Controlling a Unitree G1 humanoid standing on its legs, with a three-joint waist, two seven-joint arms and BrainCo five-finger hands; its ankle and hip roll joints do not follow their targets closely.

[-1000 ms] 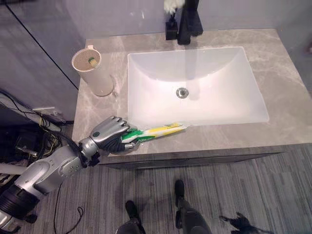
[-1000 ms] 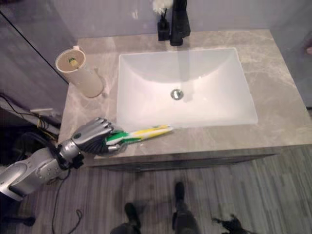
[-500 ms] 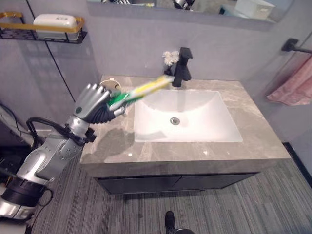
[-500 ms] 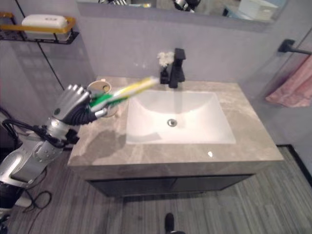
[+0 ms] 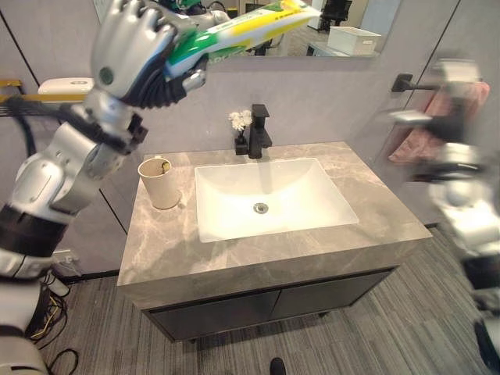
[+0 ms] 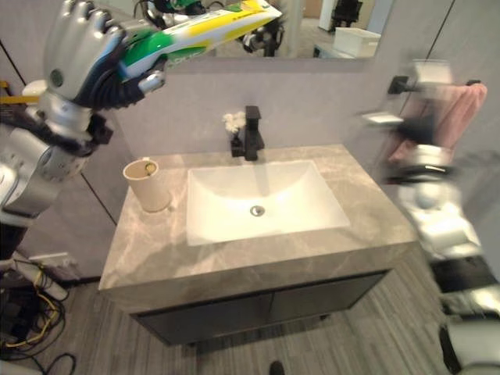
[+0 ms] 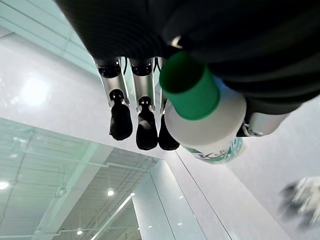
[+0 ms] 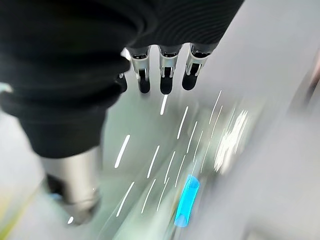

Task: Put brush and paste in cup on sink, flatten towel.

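Left eye view | my left hand (image 5: 133,51) clamps the paste (image 5: 242,27) near its cap | light, squashy tube | cup (image 5: 159,182) at surface's left edge.

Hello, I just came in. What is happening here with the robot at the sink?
The left robot hand is raised high above the counter, its fingers curled round a toothpaste tube with a green cap. The cup stands on the counter, left of the sink, with something small already inside it. The right robot hand is up near the pink towel that hangs on the wall rail, fingers relaxed and holding nothing. The paste is not yet in the cup.
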